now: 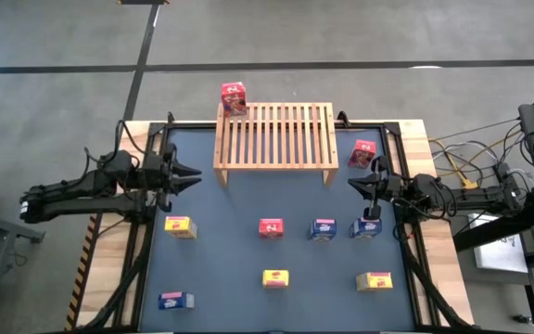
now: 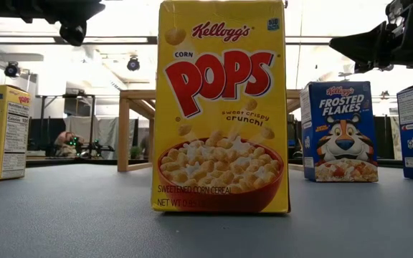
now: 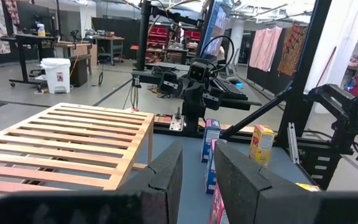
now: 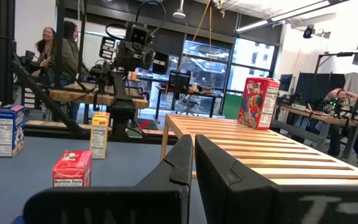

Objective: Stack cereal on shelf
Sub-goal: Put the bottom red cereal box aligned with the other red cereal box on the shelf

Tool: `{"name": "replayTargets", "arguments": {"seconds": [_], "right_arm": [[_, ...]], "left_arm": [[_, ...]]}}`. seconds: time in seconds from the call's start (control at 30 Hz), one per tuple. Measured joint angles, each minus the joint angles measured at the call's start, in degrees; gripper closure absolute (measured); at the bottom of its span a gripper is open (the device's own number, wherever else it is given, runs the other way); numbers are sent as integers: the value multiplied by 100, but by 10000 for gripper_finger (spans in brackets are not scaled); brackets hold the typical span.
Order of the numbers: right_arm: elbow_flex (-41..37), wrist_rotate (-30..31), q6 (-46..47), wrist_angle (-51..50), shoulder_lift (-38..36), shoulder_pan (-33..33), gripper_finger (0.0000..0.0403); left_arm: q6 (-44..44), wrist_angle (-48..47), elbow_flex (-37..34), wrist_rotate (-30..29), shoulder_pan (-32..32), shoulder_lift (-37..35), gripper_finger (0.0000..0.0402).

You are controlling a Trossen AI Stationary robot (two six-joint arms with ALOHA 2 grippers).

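Note:
The shelf (image 1: 274, 134), a light wooden slatted rack, stands at the table's far middle. One red cereal box (image 1: 234, 97) stands upright on its far left corner. A second red box (image 1: 363, 153) sits on the table just right of the shelf. Several more boxes, red, blue and yellow, stand scattered on the near half of the table, among them a yellow one (image 2: 221, 107). My left gripper (image 1: 193, 173) hovers left of the shelf, slightly open with nothing between its fingers (image 3: 197, 152). My right gripper (image 1: 352, 184) hovers right of the shelf, shut and empty (image 4: 193, 143).
Black frame rails (image 1: 142, 250) run along the dark mat's left and right sides. Cables (image 1: 476, 162) lie off the table's right edge. Free room lies between the shelf's front and the middle row of boxes. People sit in the room beyond the table (image 4: 58, 43).

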Motion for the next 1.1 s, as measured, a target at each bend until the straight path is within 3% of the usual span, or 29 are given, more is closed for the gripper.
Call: {"name": "replayTargets", "arguments": {"seconds": [0.53,0.73,1.1], "right_arm": [[0,0,0,1,1,2,394],[0,0,0,1,-1,0,394],[0,2,0,-1,-1,2,394]], "left_arm": [[-9,1,0,18,0,113,325],[293,148,-2,755,0,141,325],[334,117,-2,752,2,-92,325]]}}
